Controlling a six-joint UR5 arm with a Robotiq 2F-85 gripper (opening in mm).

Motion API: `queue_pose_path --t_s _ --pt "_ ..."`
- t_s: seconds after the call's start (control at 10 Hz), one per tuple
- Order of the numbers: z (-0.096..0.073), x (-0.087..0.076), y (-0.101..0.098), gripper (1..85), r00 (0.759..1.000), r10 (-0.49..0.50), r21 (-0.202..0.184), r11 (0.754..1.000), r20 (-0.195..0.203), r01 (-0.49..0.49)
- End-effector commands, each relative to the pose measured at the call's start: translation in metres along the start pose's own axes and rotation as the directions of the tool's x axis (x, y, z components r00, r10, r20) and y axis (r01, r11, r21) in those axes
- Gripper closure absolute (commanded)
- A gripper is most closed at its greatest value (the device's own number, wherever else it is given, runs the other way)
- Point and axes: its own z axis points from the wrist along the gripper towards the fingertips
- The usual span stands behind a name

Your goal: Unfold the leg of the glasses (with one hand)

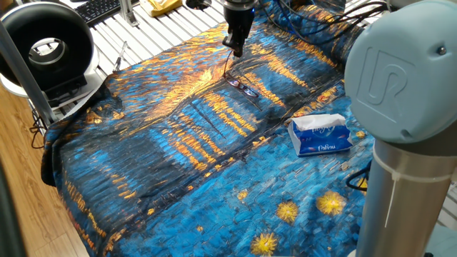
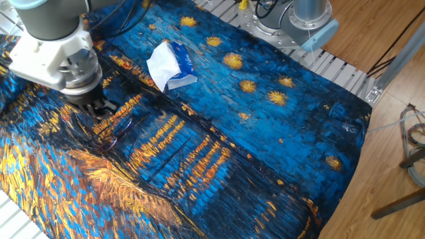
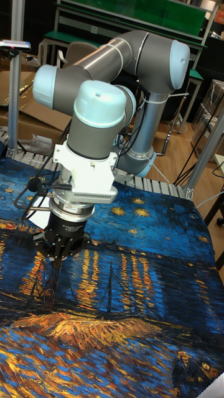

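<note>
Thin wire is the worry here. Glasses [image 1: 243, 87] lie on the painted cloth [image 1: 178, 164] over the counter, mid-cloth toward the far edge in one fixed view, well apart from the tissue pack [image 1: 320, 134]. Leg [image 1: 230, 63] runs as a dark line from the frame up to the gripper [image 1: 235, 47].

Risks, as I judge them:
- Frame isn't pinned. One-handed pull on the leg likely drags or lifts the whole pair instead of swinging the hinge.
- Wire that thin can slip out of the fingers [image 2: 99, 110], or bend if the pull goes off the hinge axis.
- Cloth is wrinkled and loose; frame can snag or slide unpredictably.
- Lifting too high could leave the frame dangling, then it drops lens-down.

Gripper state: fingers look nearly together, tips about a leg's length above the cloth, at the leg's far end. Looks like it's pinched on the leg tip, but the wire is too thin in all three views to confirm contact. In the tall fixed view the fingertips [image 3: 59, 257] point straight down, close together; glasses' dark frame is visible there below them.
</note>
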Motion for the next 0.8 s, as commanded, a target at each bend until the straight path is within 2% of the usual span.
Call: queue_pose_path --t_s 0.0,0.1,0.2,0.4,0.7 --pt "0.000 0.004 0.001 70.0 0.999 0.047 -0.027 0.999 0.013 -0.046" --pt "0.002 0.006 -0.003 64.7 0.999 0.030 -0.024 0.999 0.018 -0.029" --pt "0.007 0.003 -0.004 61.7 0.998 0.042 -0.035 0.999 0.041 -0.040" --pt "0.012 0.005 -0.005 59.0 0.997 0.056 -0.039 0.998 0.051 -0.054" --pt "0.019 0.002 -0.002 59.3 0.994 0.087 -0.050 0.995 0.073 -0.084"
